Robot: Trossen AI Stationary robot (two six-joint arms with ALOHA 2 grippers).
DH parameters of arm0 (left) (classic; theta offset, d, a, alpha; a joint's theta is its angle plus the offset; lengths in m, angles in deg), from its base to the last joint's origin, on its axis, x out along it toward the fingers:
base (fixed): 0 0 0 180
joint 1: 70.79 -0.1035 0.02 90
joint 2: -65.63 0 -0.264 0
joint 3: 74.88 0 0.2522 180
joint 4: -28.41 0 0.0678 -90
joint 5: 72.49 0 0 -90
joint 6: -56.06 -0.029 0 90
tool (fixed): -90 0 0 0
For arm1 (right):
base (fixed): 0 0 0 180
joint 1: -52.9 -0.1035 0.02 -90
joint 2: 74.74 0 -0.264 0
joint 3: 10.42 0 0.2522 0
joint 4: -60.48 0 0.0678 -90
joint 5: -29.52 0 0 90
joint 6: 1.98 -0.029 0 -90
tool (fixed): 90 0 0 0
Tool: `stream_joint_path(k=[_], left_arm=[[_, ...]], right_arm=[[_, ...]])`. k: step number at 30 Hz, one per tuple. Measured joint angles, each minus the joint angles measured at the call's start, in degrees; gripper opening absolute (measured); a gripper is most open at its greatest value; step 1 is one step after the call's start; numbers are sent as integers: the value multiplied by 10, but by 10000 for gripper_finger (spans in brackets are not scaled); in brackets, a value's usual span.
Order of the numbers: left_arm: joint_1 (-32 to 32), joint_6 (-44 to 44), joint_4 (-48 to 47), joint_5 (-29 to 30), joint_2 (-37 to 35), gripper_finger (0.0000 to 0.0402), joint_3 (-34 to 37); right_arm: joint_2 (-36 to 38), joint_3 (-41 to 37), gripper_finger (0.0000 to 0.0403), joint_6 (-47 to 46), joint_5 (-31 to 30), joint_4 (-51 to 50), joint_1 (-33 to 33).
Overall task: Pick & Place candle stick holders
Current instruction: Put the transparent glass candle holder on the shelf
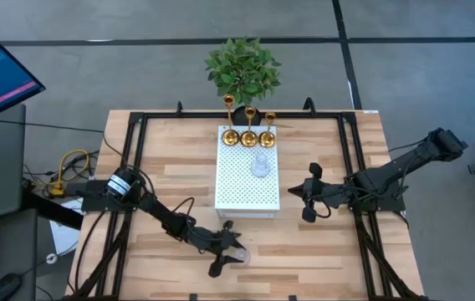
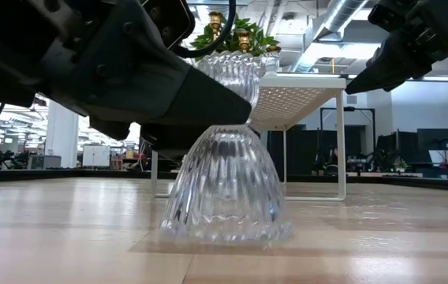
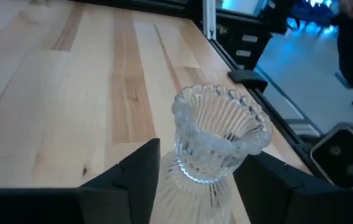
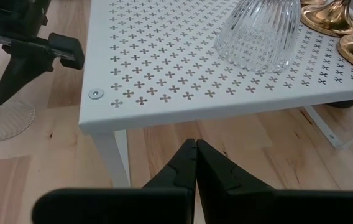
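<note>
Nearest the front edge of the pale wooden table (image 1: 321, 251), a clear ribbed glass candle holder with a beaded rim (image 3: 217, 134) stands upright on the boards, and the left gripper (image 1: 231, 253) has its two dark fingers (image 3: 136, 180) spread on either side of the glass's narrow waist; whether they actually touch it is hard to tell. Farther back, the right gripper (image 4: 195, 163) hovers just beside the white perforated metal stand (image 1: 242, 192), its fingers pressed together and holding nothing. On the stand a second clear ribbed glass holder (image 1: 259, 166) sits near the middle. At the stand's far edge three shiny gold candlestick holders (image 1: 248, 134) with round bases stand in a row. Behind them is a green potted plant (image 1: 242, 68).
</note>
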Motion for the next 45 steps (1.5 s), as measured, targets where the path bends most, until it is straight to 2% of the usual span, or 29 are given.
stream_joint_path(k=[14, 17, 20, 26, 32, 38, 45], left_arm=[[-1, 20, 3, -2, -23, 137, 0], [4, 21, -11, -13, -58, 134, 0], [15, 20, -74, -11, -102, 134, 0], [29, 0, -217, 68, -215, 134, 1], [22, -70, -261, 110, -316, 134, 1], [-27, -144, -281, 157, -374, 134, 1], [-135, -123, -283, 155, -363, 134, 1]], right_arm=[[0, 0, 0, -1, 0, 0, 0], [0, 0, 0, -1, 2, -1, 0], [0, 0, 0, -1, 2, -2, 0], [0, 0, 0, -1, 2, -2, 0], [0, 0, 0, -1, 2, -3, 0], [0, 0, 0, -1, 2, -4, 0], [0, 0, 0, 0, 2, -4, 0]])
